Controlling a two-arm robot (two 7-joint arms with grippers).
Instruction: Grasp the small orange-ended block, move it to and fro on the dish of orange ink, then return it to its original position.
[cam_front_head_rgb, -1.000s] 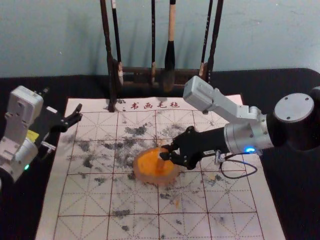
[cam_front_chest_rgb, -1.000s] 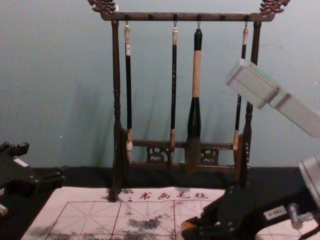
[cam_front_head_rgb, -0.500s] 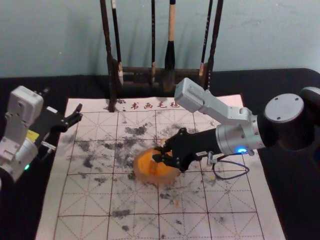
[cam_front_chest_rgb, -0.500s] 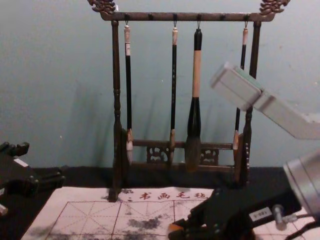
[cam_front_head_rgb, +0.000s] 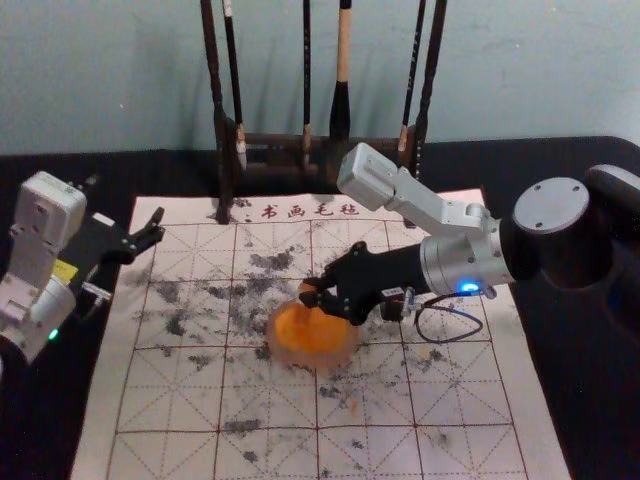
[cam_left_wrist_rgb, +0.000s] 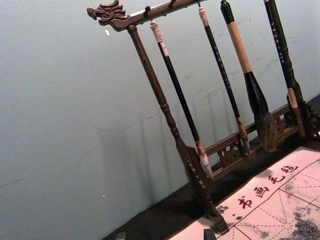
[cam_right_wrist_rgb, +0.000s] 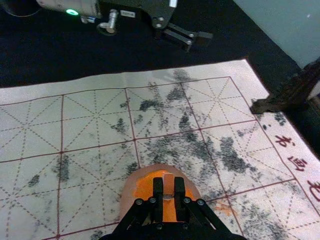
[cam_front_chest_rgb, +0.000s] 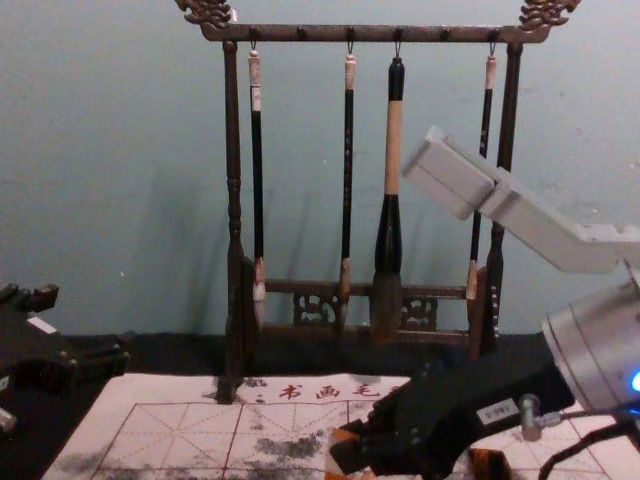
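My right gripper (cam_front_head_rgb: 308, 292) is over the far side of the orange ink dish (cam_front_head_rgb: 312, 355) in the head view. Held upright between its tips is the small orange-ended block (cam_front_head_rgb: 306, 290). The right wrist view has the right gripper (cam_right_wrist_rgb: 169, 192) shut on the block (cam_right_wrist_rgb: 168, 184), above the orange ink; whether its lower end touches the ink I cannot tell. The chest view shows the block (cam_front_chest_rgb: 342, 437) at the fingertips. Parked at the left edge of the mat, my left gripper (cam_front_head_rgb: 143, 233) stands open; in the left wrist view, the left gripper (cam_left_wrist_rgb: 165, 235) has its tips apart.
Ink-smudged gridded mat (cam_front_head_rgb: 260, 400) lies under the dish. A wooden rack (cam_front_chest_rgb: 233, 200) with several hanging brushes stands at the mat's back edge. A small dark thing with an orange patch (cam_front_chest_rgb: 490, 466) is partly hidden under the right arm.
The right gripper has moved left, then toward the dish's far side, carrying the block. A small dark thing has come into sight beneath the right arm. The left arm has stayed still.
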